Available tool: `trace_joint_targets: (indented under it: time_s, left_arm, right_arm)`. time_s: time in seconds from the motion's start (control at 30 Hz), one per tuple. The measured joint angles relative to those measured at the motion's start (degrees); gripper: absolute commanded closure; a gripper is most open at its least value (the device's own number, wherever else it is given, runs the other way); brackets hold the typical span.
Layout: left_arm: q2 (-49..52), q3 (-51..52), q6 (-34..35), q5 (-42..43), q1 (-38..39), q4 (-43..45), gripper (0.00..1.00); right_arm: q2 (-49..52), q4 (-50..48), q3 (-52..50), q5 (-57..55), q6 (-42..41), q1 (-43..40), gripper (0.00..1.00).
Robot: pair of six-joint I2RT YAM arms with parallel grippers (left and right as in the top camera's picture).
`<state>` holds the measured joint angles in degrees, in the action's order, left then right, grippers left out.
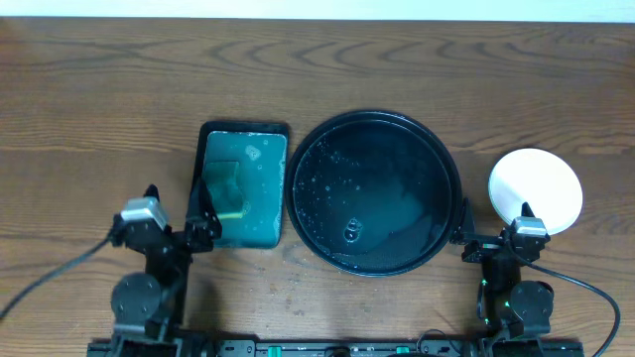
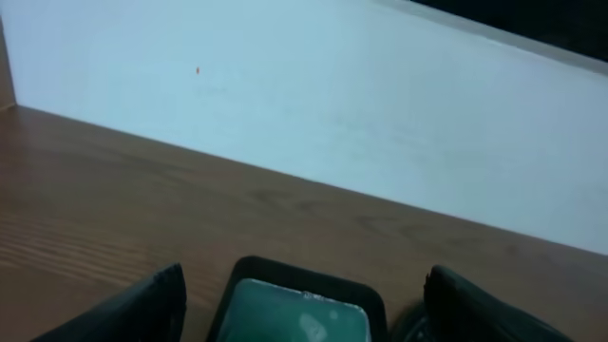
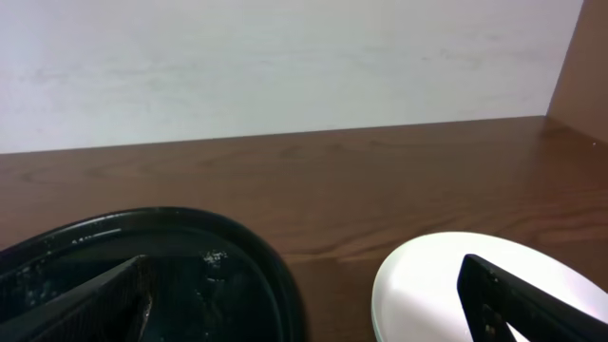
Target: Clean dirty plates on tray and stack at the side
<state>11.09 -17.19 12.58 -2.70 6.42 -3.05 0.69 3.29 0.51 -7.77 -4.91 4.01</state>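
A: Overhead view: the tray [image 1: 392,149] sits mid-tabletop, bare of plates. The plates [image 1: 536,188] show as one white disc to its right; I cannot count the layers.
B: Nearer arm?
A: The right tool [image 3: 304,268], spread and empty, with the disc just ahead-right. The left tool [image 2: 304,285], also spread, faces one green sponge tray [image 1: 263,198].

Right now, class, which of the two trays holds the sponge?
The rectangular green tray, with the sponge at its left side; the round black tray has none.

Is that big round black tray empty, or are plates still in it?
Empty: the tray holds only water speckles. A white plate sits on the table to its right.
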Motion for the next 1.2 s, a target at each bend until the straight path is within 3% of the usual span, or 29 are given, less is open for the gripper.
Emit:
trace_joint_targets:
  time_s: [0.23,0.43,0.93,1.2]
  left_arm:
    - [-9.7,8.07,-0.61,-0.26,0.0,4.7,0.19]
    - [-10.51,15.54,-0.66,-0.35,0.0,13.14,0.19]
    - [-10.51,16.74,-0.66,-2.56,0.0,3.26,0.19]
    - [-10.51,16.5,-0.66,-2.54,0.0,2.6,0.19]
  right_arm:
    - [0.0,0.0,0.0,-0.02,0.0,0.02,0.01]
    - [0.0,0.0,0.0,-0.02,0.0,0.0,0.01]
    - [0.0,-0.02,0.0,0.0,0.0,0.0,0.01]
    - [0.0,-0.02,0.0,-0.02,0.0,0.02,0.01]
